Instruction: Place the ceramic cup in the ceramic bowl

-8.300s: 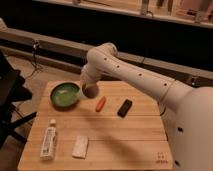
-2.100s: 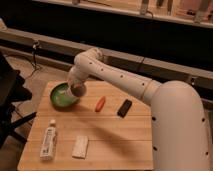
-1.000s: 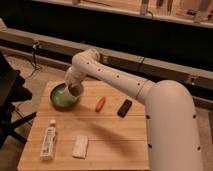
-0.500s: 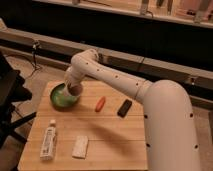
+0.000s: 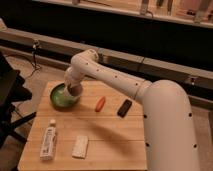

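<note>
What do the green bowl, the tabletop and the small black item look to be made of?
The ceramic bowl looks like glazed ceramic: its pale green inside is glossy, its rim darker. The table looks like light wood, in visible planks with a matte finish. The black block is dark and dull, perhaps plastic or rubber; the view leaves that open. The claw sits at the bowl's right rim.

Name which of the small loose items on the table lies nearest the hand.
The orange carrot-like object. It lies just right of the green ceramic bowl, over which the hand sits. The black block, white tube and white packet lie farther away.
</note>
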Robot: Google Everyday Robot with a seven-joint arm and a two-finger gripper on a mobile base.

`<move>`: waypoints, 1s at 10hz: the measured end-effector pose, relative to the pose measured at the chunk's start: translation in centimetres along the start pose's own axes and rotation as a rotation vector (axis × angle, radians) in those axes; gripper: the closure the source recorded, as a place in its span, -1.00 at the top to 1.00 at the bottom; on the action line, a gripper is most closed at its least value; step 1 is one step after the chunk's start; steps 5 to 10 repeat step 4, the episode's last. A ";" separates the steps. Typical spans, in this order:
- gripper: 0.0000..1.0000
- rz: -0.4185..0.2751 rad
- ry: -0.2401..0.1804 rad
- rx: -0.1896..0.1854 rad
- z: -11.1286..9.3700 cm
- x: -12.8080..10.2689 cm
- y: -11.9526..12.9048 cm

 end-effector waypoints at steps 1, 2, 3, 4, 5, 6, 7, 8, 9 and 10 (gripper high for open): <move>0.53 -0.001 0.000 0.001 0.0 0.0 0.0; 0.53 -0.003 0.000 0.002 0.1 0.0 -0.1; 0.53 -0.004 -0.001 0.002 0.1 0.0 -0.1; 0.55 -0.004 -0.001 0.002 0.2 0.0 -0.1; 0.55 -0.004 -0.001 0.002 0.2 0.0 -0.1; 0.55 -0.004 -0.001 0.002 0.2 0.0 -0.1; 0.55 -0.004 -0.001 0.002 0.2 0.0 -0.1; 0.55 -0.004 -0.001 0.002 0.2 0.0 -0.1; 0.55 -0.004 -0.001 0.002 0.2 0.0 -0.1; 0.55 -0.004 -0.001 0.002 0.2 0.0 -0.1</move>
